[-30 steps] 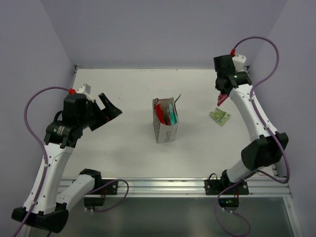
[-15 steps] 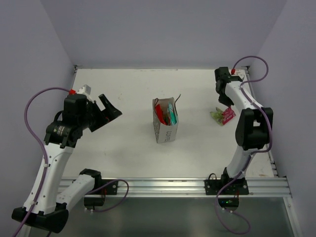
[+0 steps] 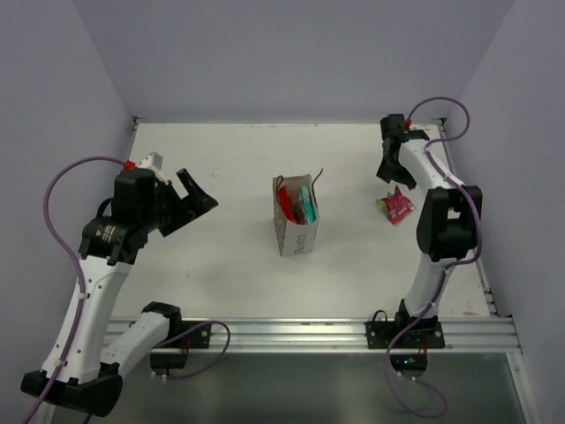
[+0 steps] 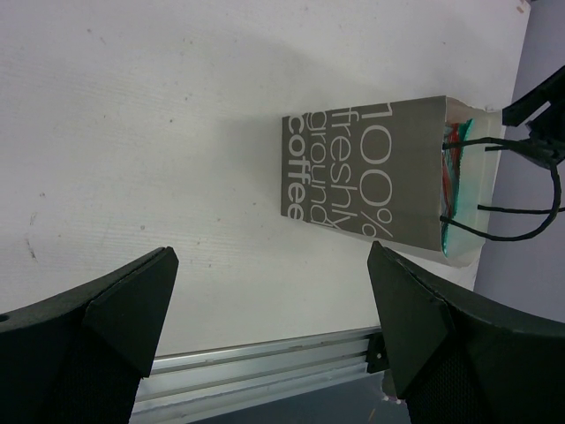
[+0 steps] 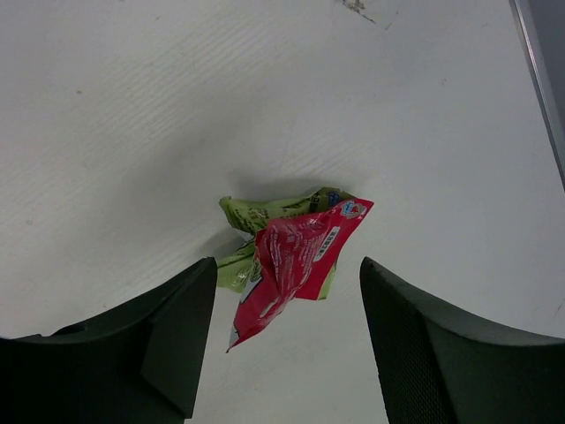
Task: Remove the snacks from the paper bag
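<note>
The paper bag (image 3: 296, 228) stands upright mid-table, grey with white lettering, seen side-on in the left wrist view (image 4: 371, 185). A red snack (image 3: 285, 200) and a teal snack (image 3: 306, 206) stick up inside it. At the right, a pink-red snack (image 3: 403, 202) lies across a green packet (image 3: 387, 208); the right wrist view shows the pink-red one (image 5: 296, 256) on the green one (image 5: 256, 216), free of the fingers. My right gripper (image 3: 390, 172) hovers just above them, open (image 5: 287, 291). My left gripper (image 3: 199, 196) stands open and empty left of the bag (image 4: 269, 265).
The metal rail (image 3: 291, 334) runs along the near table edge. Purple walls close in the far and side edges. The bag's thin black handles (image 4: 530, 190) loop out from its mouth.
The right arm lowered the pink-red snack onto the green packet, then its jaws opened and let it go. The left arm has not moved.
</note>
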{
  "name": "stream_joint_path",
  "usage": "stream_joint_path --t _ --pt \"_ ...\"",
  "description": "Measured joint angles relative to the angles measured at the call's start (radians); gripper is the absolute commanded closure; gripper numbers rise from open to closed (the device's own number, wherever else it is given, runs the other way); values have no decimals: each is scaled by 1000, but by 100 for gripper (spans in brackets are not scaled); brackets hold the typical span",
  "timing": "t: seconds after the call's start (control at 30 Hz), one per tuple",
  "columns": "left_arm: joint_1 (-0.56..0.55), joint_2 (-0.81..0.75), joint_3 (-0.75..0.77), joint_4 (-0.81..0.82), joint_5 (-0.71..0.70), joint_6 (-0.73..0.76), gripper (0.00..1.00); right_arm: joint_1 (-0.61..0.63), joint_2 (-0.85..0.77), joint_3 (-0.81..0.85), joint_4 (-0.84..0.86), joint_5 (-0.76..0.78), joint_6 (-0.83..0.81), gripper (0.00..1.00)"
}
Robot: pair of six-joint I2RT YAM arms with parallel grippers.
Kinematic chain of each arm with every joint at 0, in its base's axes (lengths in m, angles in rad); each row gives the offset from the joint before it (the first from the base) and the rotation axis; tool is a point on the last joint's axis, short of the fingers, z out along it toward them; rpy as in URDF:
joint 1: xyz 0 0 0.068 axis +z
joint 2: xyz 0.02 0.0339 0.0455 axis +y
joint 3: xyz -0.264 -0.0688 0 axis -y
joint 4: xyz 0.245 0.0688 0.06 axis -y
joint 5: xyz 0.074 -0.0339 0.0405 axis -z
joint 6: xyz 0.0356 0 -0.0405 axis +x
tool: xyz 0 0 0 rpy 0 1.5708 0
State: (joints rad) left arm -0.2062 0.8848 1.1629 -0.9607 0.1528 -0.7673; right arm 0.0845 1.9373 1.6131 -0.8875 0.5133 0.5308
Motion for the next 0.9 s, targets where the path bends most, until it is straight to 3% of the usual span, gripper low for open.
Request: stream_joint_path --t 0.27,0.4,0.5,0.67,0.77,0.9 --pt "0 0 0 1 0 0 2 68 -107 81 -26 -63 -20 35" --pt "0 0 0 1 1 0 2 197 -209 177 -23 -101 -56 38" --pt "0 0 0 1 1 0 2 362 -269 267 -24 -113 -89 40" --pt "0 -6 -4 3 1 0 2 571 -308 357 -44 -112 -134 47" --pt "0 -16 -18 0 2 0 2 638 -304 379 -76 -105 -156 60" --pt "0 -18 -21 1 5 -2 2 694 -279 381 -123 -103 -167 67"
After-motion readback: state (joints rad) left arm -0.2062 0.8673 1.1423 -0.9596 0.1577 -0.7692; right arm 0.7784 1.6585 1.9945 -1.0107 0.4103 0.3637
